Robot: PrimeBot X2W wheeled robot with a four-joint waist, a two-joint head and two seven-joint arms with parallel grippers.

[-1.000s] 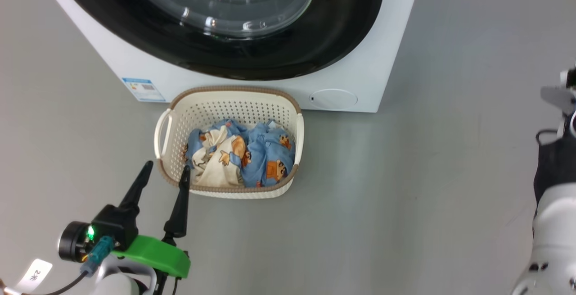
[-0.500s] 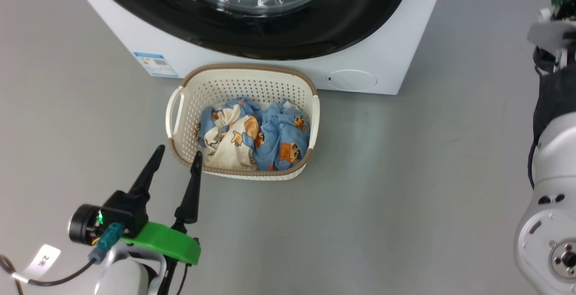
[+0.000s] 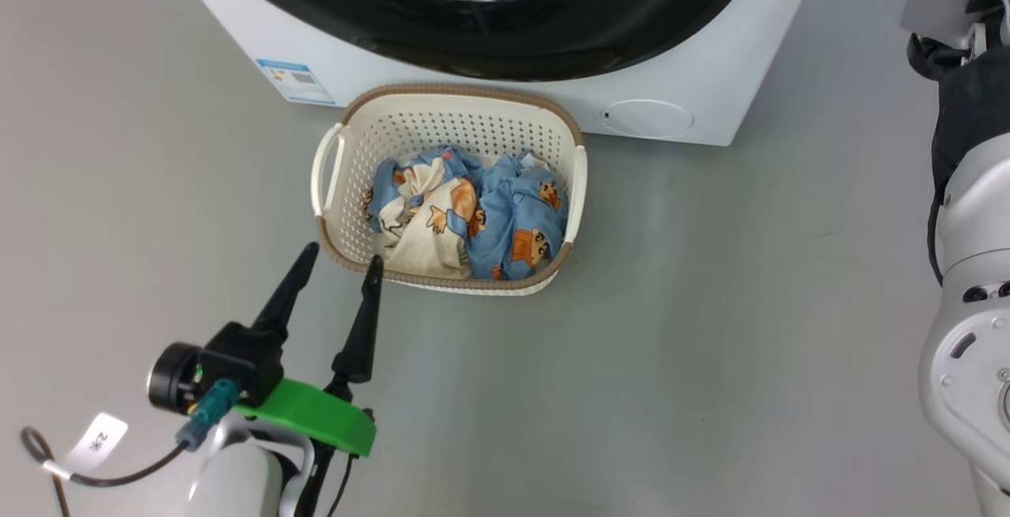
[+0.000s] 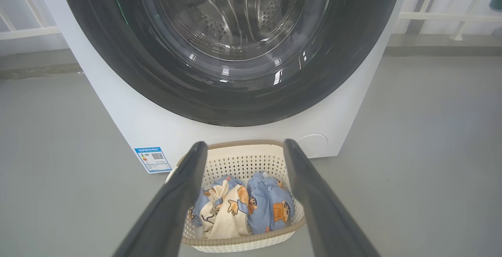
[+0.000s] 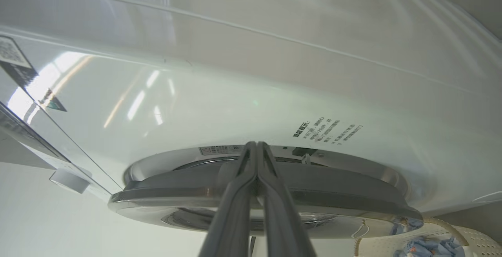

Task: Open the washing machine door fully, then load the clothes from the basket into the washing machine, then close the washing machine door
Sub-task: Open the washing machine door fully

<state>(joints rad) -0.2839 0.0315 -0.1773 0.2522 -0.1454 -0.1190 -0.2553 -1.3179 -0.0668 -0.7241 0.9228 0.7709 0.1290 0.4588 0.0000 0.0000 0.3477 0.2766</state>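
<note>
Right claw (image 5: 255, 144) together by washing machine door (image 5: 333, 197) rim; probably stiff, slick; hook its edge; left claw (image 3: 343, 254) spread.

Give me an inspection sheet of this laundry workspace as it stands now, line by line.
Surface: smooth grey floor.
Job's things: big white front-loading washing machine; its round black-rimmed glass door not swung open; cream perforated plastic basket on the floor before it, holding light-blue and cream cartoon-print clothes.
Clutter: nothing seen.
Hands: left hand open, empty, at the basket's near left corner; right hand shut, pointing at the door's edge.
Cables: dark cable with white tag by the left wrist.
Surroundings: white railing beyond the machine.
</note>
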